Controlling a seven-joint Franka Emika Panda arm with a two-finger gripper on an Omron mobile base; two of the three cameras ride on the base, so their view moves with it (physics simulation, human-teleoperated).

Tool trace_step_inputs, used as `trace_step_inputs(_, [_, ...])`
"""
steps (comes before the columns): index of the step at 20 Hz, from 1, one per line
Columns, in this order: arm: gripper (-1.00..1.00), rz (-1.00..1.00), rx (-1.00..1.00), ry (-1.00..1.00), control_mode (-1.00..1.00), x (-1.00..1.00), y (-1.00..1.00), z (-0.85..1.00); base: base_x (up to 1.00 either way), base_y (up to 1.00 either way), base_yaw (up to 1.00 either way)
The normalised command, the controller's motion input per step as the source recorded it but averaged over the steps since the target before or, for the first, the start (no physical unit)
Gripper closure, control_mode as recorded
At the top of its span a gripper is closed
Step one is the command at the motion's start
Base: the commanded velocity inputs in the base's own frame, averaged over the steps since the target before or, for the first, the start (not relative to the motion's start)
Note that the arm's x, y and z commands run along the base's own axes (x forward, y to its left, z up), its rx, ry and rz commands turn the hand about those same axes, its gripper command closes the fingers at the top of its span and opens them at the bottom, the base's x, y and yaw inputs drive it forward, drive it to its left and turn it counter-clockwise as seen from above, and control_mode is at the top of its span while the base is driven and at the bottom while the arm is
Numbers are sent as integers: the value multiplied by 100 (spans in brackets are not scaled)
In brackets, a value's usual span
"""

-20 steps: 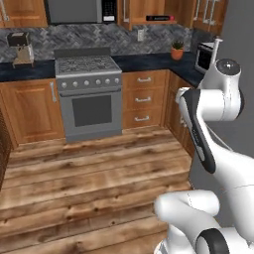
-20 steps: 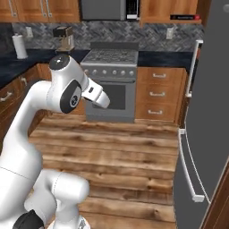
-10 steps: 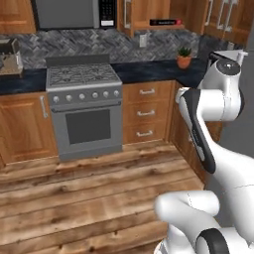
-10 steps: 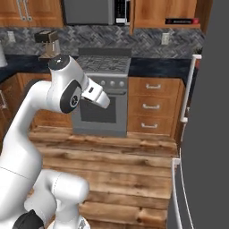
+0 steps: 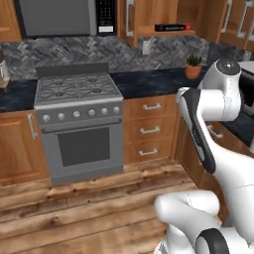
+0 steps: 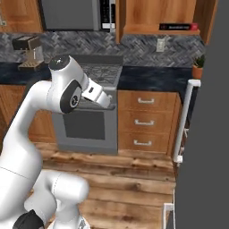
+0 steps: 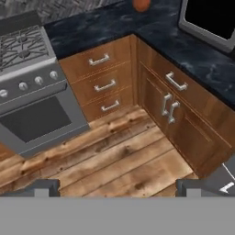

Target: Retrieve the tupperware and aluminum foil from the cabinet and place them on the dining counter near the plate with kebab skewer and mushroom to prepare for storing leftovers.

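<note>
A long dark box with a red label, likely the aluminum foil [image 5: 171, 27] [image 6: 178, 27], lies on the shelf of an open upper cabinet [image 5: 158, 15] right of the microwave. My gripper [image 7: 117, 190] is open with nothing between its fingertips [image 7: 43, 187]; it hangs high over the wooden floor and looks down at the corner base cabinets. The arm is folded up close to the base, far below and short of that shelf. The tupperware, the dining counter and the plate are out of view.
A grey stove [image 5: 79, 124] stands ahead with drawers [image 5: 149, 131] to its right. A potted plant [image 5: 193, 67] sits on the dark counter [image 7: 137, 23]. A coffee machine [image 6: 29, 51] is at the left, the fridge [image 6: 205, 134] close on the right.
The whole scene has shifted: the base has driven closer to the stove wall, so the stove and upper cabinets loom larger. The arm keeps its pose and the gripper stays open.
</note>
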Motion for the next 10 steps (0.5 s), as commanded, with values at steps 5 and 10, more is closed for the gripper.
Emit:
trace_step_inputs(5, [-100,0,0,0,100,0,0,0,100,-34,0])
trace_step_inputs(10, [-100,0,0,0,100,0,0,0,100,-38,0])
